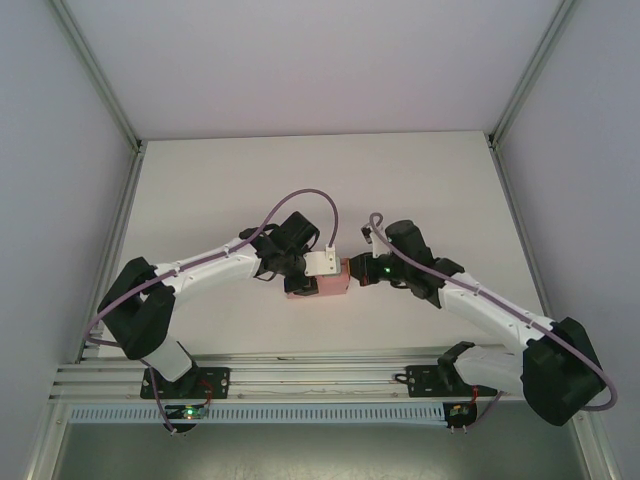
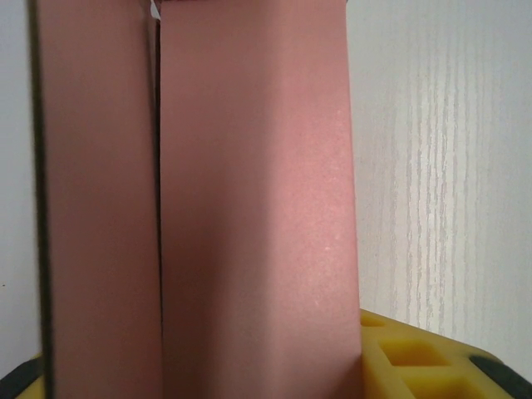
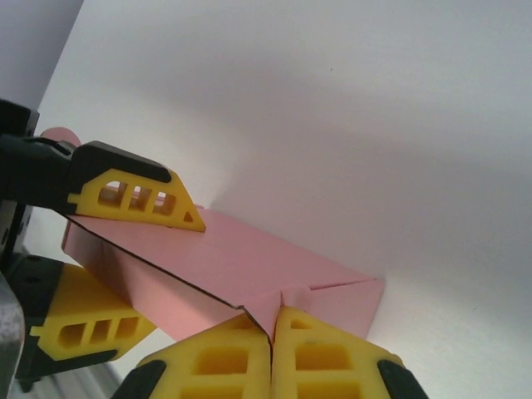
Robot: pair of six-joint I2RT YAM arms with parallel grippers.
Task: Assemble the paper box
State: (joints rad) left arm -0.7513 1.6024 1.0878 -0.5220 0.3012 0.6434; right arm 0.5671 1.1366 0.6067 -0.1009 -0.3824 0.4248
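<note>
The paper box [image 1: 318, 283] is a small pink card box held off the white table [image 1: 200, 190] between both arms at mid-table. My left gripper [image 1: 302, 278] grips its left end; the right wrist view shows one yellow finger [image 3: 137, 195] on top of the box [image 3: 241, 258] and another beneath it. In the left wrist view the pink walls [image 2: 249, 208] rise right in front of the lens, a dark seam between two panels, beside a yellow finger [image 2: 416, 357]. My right gripper [image 3: 273, 332] is shut, pinching a small flap at the box's right end [image 1: 352, 274].
Grey enclosure walls and metal frame posts [image 1: 110, 110] border the table on three sides. An aluminium rail [image 1: 300, 375] carrying both arm bases runs along the near edge. A purple cable [image 1: 305, 200] loops above the left wrist.
</note>
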